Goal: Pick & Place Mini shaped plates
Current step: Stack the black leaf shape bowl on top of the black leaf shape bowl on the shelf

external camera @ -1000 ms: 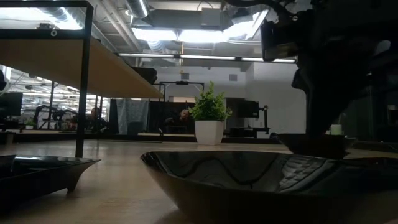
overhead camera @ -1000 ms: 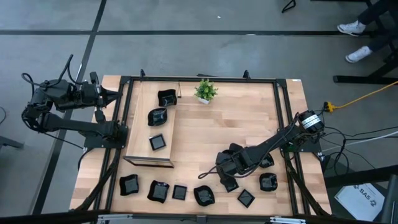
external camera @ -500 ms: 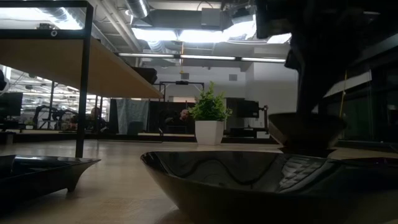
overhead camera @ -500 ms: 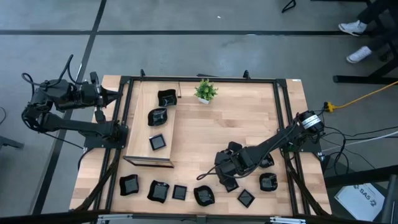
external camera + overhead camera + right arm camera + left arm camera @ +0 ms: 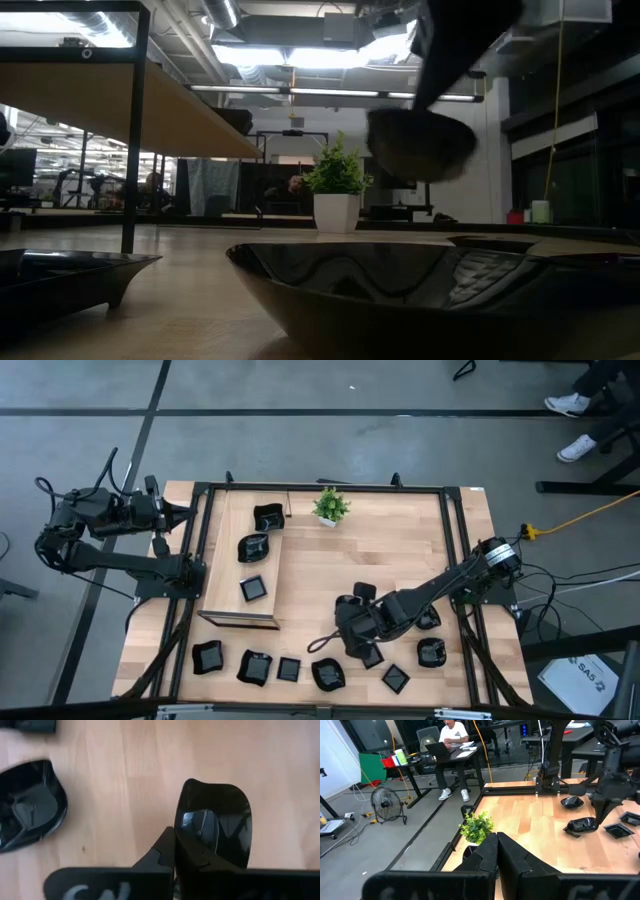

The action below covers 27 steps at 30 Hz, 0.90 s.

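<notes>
- Tabletop of pale wood carries everything; I judge the loose dishes along its 6 o'clock edge wait to be collected.
- Raised wooden tray at 9 o'clock is probably the goal; it holds three mini shaped plates in a line.
- Right gripper, near 5 o'clock, is closed on the rim of one rounded black plate, lifted clear of the wood so it can travel.
- Left gripper waits closed and empty outside the 10 o'clock corner.
- Small potted plant stands at 12 o'clock, apart from the work.
</notes>
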{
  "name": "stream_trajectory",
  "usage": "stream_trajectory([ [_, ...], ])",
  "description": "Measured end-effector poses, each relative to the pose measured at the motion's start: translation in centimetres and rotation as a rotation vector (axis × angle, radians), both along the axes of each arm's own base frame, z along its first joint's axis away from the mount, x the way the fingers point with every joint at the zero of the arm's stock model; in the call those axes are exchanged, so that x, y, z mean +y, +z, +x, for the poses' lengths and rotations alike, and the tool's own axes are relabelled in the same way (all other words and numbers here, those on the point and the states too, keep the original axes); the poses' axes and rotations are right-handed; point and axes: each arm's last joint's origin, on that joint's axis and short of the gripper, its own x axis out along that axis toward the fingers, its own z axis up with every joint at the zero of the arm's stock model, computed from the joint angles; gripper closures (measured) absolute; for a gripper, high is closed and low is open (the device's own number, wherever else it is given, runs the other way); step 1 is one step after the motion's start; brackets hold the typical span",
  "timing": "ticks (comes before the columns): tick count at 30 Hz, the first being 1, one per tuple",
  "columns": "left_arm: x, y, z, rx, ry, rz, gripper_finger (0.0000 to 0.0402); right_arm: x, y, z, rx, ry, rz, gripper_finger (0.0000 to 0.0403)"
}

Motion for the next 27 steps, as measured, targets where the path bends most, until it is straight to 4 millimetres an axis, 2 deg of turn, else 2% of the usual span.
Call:
stream_trajectory([
  [7,0.0,0.0,0.0,0.0,0.001,0.0,0.0398,-1.1,1.3,1.6,-0.087,0.081,-0.049,0.0402],
  [16,0.0,0.0,0.0,0.0,0.0,0.0,0.0398,-2.6,1.8,3.0,-0.147,0.153,-0.103,0.0402],
  [27,0.0,0.0,0.0,0.0,0.0,0.0,0.0398,-4.7,3.6,5.6,-0.38,0.217,-0.173,0.0402],
])
